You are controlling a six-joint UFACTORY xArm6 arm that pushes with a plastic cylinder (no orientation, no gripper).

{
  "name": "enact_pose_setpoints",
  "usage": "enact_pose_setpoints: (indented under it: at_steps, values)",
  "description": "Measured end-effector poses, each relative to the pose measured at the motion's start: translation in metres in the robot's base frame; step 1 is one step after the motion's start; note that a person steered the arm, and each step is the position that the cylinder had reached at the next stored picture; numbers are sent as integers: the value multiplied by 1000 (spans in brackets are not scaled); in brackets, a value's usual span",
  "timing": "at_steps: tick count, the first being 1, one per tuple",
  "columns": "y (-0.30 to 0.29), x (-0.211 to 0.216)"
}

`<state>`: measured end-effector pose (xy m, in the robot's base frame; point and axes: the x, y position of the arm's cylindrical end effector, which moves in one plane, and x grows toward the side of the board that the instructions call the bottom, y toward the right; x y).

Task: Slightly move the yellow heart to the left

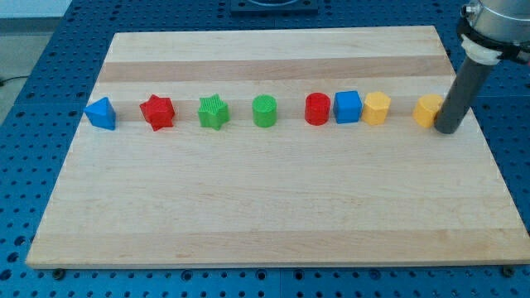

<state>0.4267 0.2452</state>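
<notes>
A row of blocks spans the wooden worktop (273,207): blue triangle (100,113), red star (157,112), green star (214,111), green cylinder (264,110), red cylinder (317,108), blue cube (348,107), a yellow block (376,108), then the yellow heart (428,111) at right centre, my tip (449,130) touching its right side. No pincer shows; the arm ends in a rod.

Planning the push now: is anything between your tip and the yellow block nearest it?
Nothing. In the camera view my tip sits right against the right side of that yellow block, no gap visible.
</notes>
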Motion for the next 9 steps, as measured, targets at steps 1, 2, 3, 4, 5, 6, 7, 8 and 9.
enact_pose_setpoints:
  at_steps: [1,2,3,4,5,6,7,8,9]
  values:
    - [1,-2]
    - [12,4]
    - [12,-4]
    - [12,-18]
    - [8,-25]
    - [0,-25]
    - [6,-29]
    - [61,5]
    - [86,41]
